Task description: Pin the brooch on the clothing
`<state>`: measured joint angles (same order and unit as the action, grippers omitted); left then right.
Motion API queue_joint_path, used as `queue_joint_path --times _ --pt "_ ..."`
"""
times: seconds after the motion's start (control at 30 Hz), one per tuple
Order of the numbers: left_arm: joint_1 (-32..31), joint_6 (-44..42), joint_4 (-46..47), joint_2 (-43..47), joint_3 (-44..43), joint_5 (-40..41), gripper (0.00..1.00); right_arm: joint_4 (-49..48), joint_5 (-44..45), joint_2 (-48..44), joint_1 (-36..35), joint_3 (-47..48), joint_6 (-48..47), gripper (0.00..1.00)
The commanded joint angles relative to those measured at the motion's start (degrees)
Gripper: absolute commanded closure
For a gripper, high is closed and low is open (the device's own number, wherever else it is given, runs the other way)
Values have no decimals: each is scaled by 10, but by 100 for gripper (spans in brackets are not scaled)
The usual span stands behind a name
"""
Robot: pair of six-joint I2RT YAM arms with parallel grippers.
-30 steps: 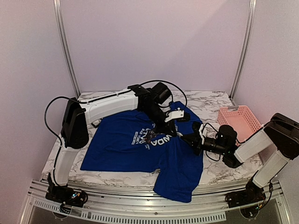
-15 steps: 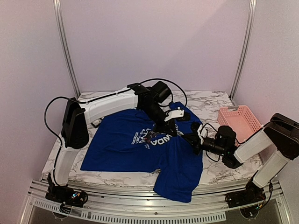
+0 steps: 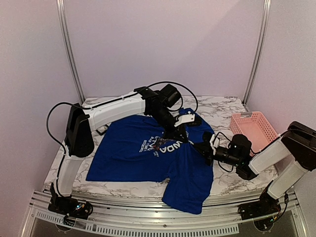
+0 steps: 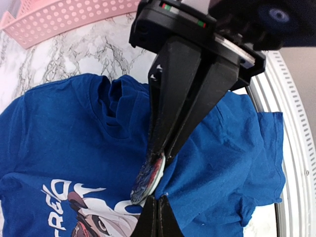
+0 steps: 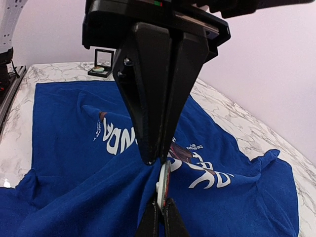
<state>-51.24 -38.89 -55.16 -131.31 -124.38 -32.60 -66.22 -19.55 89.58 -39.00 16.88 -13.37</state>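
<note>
Shirt (image 3: pixel 126 153) spread on table (image 3: pixel 222 108), print up, fabric drawn into peak at centre. Left gripper (image 4: pixel 154 215) fingers pressed together at rim of brooch (image 4: pixel 148 177); what is pinched cannot be told. Brooch held on edge just above print. Opposite rim pinched by right gripper (image 4: pixel 159 154). Basket (image 4: pixel 74 17) set far right.

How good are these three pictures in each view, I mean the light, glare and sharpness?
Left wrist: the right arm's black fingers fill the frame near the lens; the small dark round brooch looks slightly soft. Right wrist: the white lettering on the royal-blue T-shirt is fairly sharp. Top external: soft even light, glare on the metal rail.
</note>
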Motion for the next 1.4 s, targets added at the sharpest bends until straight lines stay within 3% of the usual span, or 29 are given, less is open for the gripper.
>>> queue_joint_path --times 0.0,0.3,0.53,0.93,1.37 --pt "10 16 20 -15 -3 6 100 -50 -41 -22 -6 -13 25 100" --pt "11 18 25 -14 3 5 100 -85 -61 -20 -5 -13 53 100" --pt "10 27 34 -19 0 -1 100 -201 -108 14 -5 -16 137 100" --pt "8 37 44 -24 8 -16 100 -319 -129 86 -5 -2 238 100" --pt "7 34 39 -3 37 -4 100 -314 -94 38 -5 3 250 100"
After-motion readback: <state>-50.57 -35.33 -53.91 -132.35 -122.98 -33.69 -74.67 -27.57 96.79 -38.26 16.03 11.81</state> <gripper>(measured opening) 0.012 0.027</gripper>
